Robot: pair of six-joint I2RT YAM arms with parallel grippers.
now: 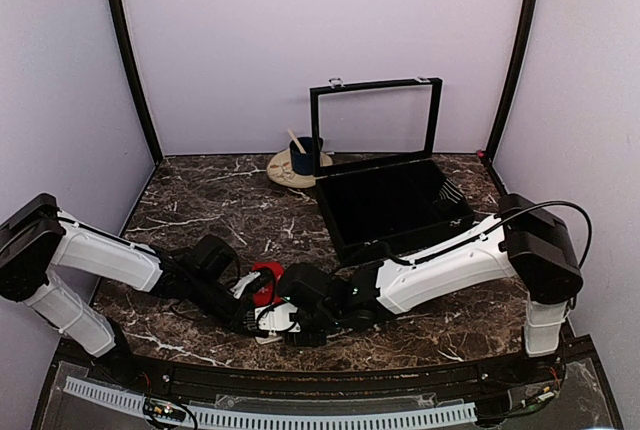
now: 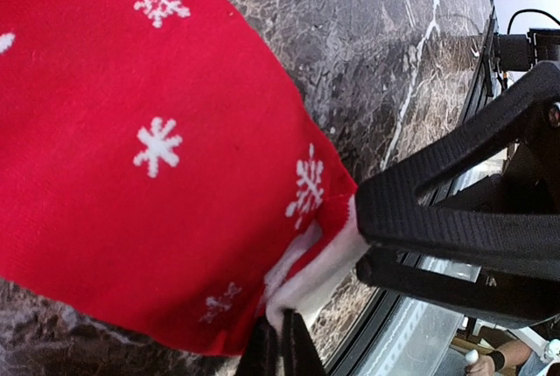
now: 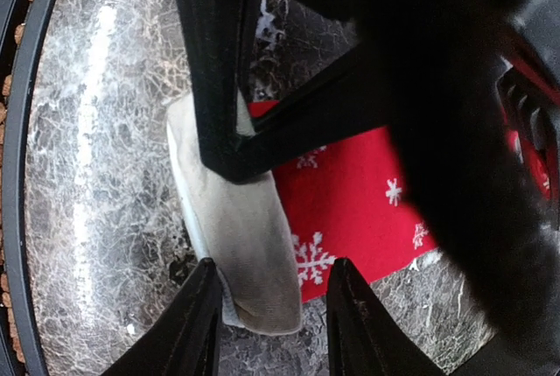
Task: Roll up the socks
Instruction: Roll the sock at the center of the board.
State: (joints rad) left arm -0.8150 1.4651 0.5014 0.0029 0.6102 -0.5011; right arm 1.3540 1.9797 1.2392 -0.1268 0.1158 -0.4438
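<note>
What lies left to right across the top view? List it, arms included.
In order: left arm's shoulder → socks → black box → right arm's shoulder. The mug is left out: it overlaps the box.

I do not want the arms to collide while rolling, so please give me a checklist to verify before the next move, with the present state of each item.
1. Left gripper holds the white cuff of the red fabric sock with white snowflakes: ok, shut on it.
2. Right gripper open, one finger on either side of the cuff: ok.
3. Room between the two grippers: not ok, they almost touch.
4. Sock flat on the dark marble table: ok, only the cuff end is raised a little.
5. Second sock located: cannot tell, only one can be made out.
6. Open black box out of the way: ok, it stands farther back.
</note>
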